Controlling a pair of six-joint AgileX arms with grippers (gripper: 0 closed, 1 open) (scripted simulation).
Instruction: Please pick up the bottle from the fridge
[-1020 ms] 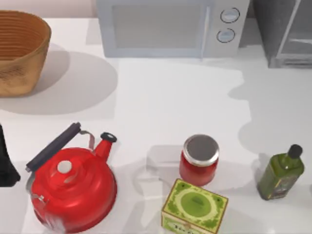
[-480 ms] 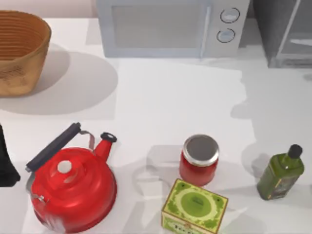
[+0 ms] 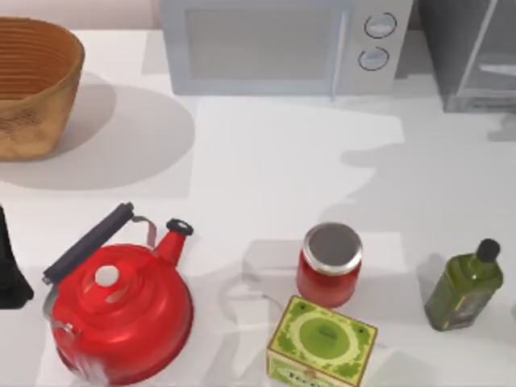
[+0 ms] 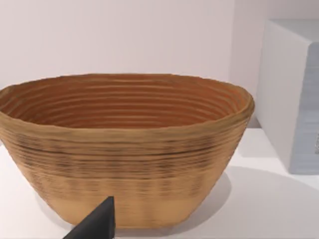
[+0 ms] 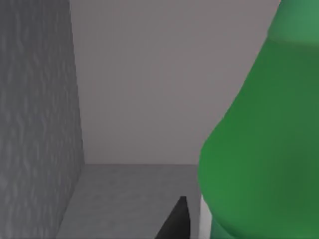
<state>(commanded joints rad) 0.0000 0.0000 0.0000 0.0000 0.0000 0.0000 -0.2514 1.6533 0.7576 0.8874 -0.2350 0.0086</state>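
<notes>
The bright green bottle [image 5: 259, 149] looms very close in the right wrist view, standing on the grey floor inside the fridge [image 5: 40, 99]. A dark tip of my right gripper [image 5: 175, 221] shows just beside the bottle's base; whether it touches the bottle is unclear. From above, the fridge [image 3: 472, 56] is a dark grey box with a glass door in a silvery frame at the table's back right corner. My left arm [image 3: 8, 270] is parked at the left edge of the table, its gripper [image 4: 94, 224] pointing at the basket.
A light grey microwave [image 3: 282, 44] stands at the back middle and a woven basket [image 3: 32, 85] at the back left. Along the front are a red kettle [image 3: 121, 310], a red jar [image 3: 330, 264], a green tin [image 3: 322, 343] and a dark olive bottle [image 3: 466, 286].
The shadow on the right half of the table has shifted and spread leftward toward the middle. Nothing standing on the table has moved, and the left arm has stayed put.
</notes>
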